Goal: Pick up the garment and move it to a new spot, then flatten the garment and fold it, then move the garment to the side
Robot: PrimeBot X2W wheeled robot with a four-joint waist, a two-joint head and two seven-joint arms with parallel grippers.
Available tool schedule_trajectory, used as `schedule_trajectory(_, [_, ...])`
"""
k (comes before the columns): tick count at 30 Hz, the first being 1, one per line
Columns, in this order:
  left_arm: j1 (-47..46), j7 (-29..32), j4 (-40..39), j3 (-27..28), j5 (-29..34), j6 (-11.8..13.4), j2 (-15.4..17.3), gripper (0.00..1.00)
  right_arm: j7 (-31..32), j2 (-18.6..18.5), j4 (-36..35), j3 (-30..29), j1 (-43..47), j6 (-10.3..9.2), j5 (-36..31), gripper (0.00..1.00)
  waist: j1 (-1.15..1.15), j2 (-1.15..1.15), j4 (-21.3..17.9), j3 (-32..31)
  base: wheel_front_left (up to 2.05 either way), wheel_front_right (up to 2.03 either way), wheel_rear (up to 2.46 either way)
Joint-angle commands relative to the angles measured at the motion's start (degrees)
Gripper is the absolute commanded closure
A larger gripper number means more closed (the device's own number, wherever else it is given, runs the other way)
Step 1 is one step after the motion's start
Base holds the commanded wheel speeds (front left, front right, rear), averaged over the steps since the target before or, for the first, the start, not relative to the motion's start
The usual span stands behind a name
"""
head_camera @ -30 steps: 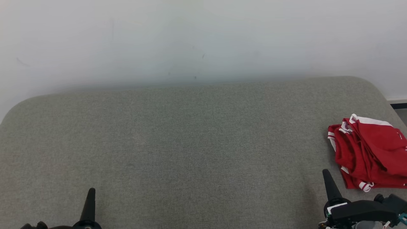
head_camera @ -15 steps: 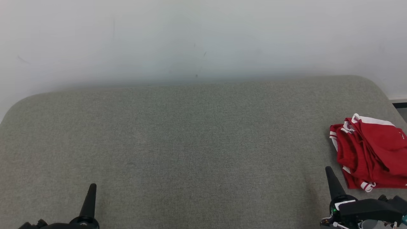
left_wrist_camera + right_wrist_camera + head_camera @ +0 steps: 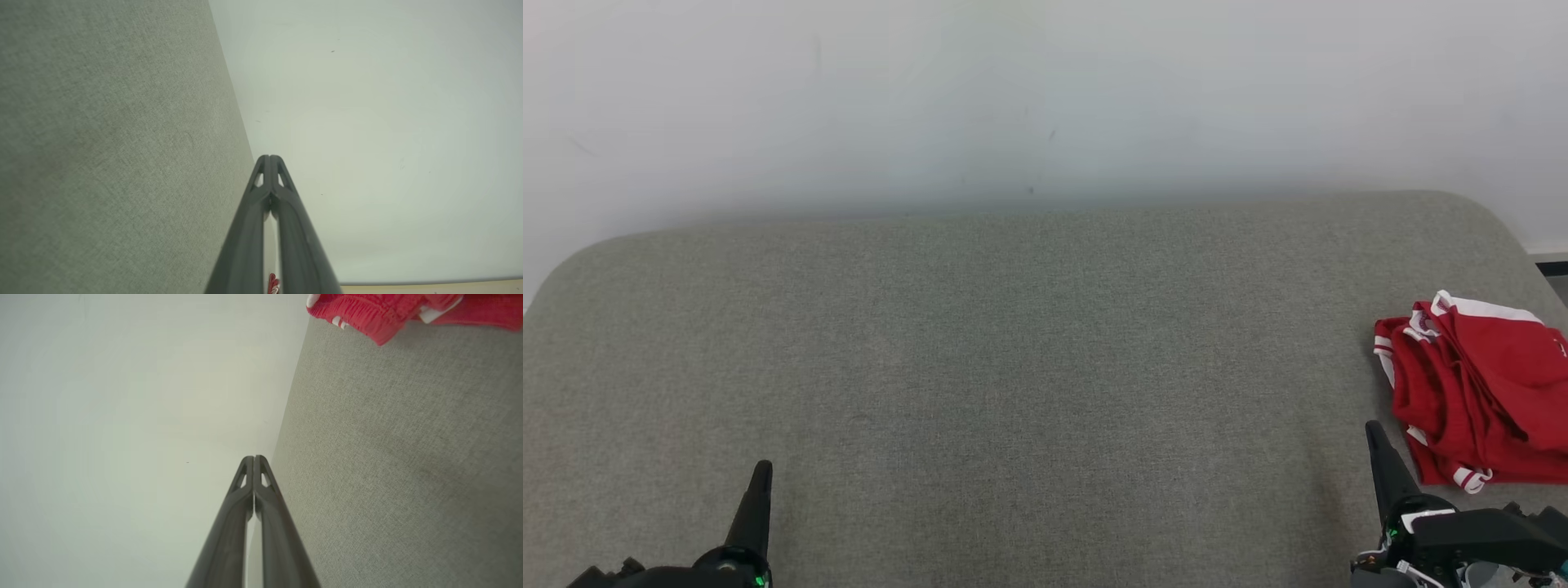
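A red garment (image 3: 1478, 392) lies bunched at the bench's (image 3: 1013, 367) right edge. It looks soft and light, and its white-trimmed hem suits pinching. The left gripper (image 3: 760, 475) and right gripper (image 3: 1375, 434) are closed and empty.

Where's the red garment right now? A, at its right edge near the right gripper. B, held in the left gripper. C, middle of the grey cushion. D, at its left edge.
A: the red garment lies at the grey cushion's right edge, just past the shut right gripper and apart from it.
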Motion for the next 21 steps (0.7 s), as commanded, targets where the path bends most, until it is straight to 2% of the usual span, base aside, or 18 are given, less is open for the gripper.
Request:
schedule_trajectory(1, [-1.1, 0.3, -0.5, 0.0, -1.1, -0.3, 0.3, 1.0, 0.1, 0.2, -0.5, -0.3, -0.5, -0.09, 0.9, 1.0, 0.0, 0.0, 0.0, 0.0, 0.0, 0.0, 0.0])
schedule_trajectory(21, [-1.8, 2.4, -0.9, 0.0, -9.2, -0.5, 0.4, 1.0, 2.3, 1.0, -1.9, -2.3, -0.3, -0.11, 8.6, 1.0, 0.0, 0.0, 0.4, 0.6, 0.0, 0.0, 0.0])
